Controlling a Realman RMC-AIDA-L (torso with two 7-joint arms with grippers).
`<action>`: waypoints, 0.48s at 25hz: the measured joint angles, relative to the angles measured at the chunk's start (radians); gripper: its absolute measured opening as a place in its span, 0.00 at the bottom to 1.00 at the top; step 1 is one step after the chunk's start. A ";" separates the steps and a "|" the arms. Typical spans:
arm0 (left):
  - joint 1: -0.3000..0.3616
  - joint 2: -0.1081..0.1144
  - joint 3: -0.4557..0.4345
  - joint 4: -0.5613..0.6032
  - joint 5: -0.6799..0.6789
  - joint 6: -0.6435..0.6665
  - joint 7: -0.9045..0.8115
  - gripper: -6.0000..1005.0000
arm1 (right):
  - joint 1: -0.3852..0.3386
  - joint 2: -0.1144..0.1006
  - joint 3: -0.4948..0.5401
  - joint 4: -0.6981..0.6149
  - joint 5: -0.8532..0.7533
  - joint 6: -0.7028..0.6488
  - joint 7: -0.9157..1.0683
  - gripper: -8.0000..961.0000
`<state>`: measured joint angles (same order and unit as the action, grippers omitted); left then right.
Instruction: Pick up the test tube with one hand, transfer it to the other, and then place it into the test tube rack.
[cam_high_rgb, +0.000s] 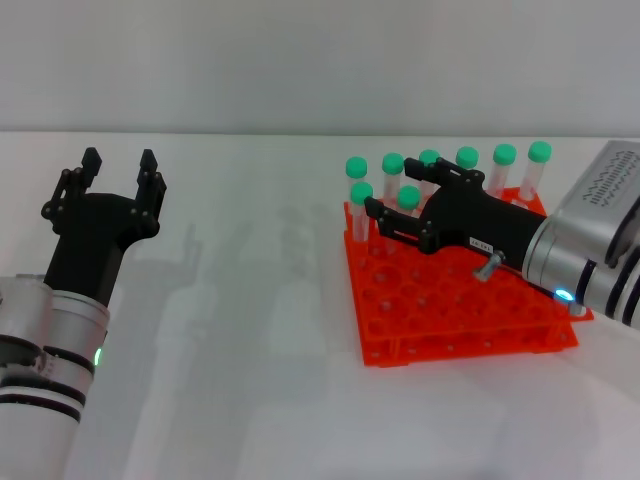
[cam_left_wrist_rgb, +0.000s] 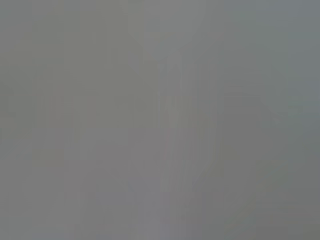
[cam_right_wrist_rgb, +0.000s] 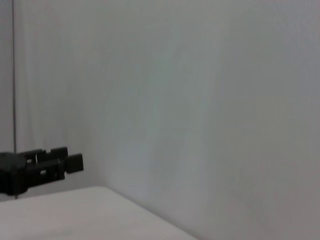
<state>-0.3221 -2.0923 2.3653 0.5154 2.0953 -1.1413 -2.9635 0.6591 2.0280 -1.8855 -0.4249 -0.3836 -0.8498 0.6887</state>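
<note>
The orange-red test tube rack (cam_high_rgb: 450, 320) sits on the white table at the right, with several green-capped tubes upright along its back and left holes. My right gripper (cam_high_rgb: 400, 190), black with a blue light on its arm, reaches low over the rack from the right. Its fingers stand apart on either side of one test tube (cam_high_rgb: 408, 198), which is upright in the rack. My left gripper (cam_high_rgb: 120, 165) is raised at the far left, open and empty, well away from the rack. It also shows far off as the left gripper (cam_right_wrist_rgb: 42, 165) in the right wrist view.
A white wall rises behind the table (cam_high_rgb: 250, 330). White table surface lies between the left arm and the rack. The left wrist view shows only plain grey.
</note>
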 joint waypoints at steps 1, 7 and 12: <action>0.000 0.000 0.000 0.000 0.000 0.000 0.000 0.62 | -0.003 0.000 0.004 0.000 0.004 -0.010 0.000 0.63; 0.000 0.000 0.000 0.000 0.000 0.000 0.000 0.62 | -0.039 -0.001 0.063 0.000 0.088 -0.092 -0.046 0.85; -0.002 0.001 -0.006 -0.003 -0.013 0.000 0.000 0.63 | -0.108 -0.001 0.150 0.001 0.229 -0.176 -0.204 0.91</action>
<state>-0.3236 -2.0912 2.3592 0.5125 2.0828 -1.1417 -2.9637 0.5515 2.0271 -1.7350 -0.4243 -0.1550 -1.0261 0.4849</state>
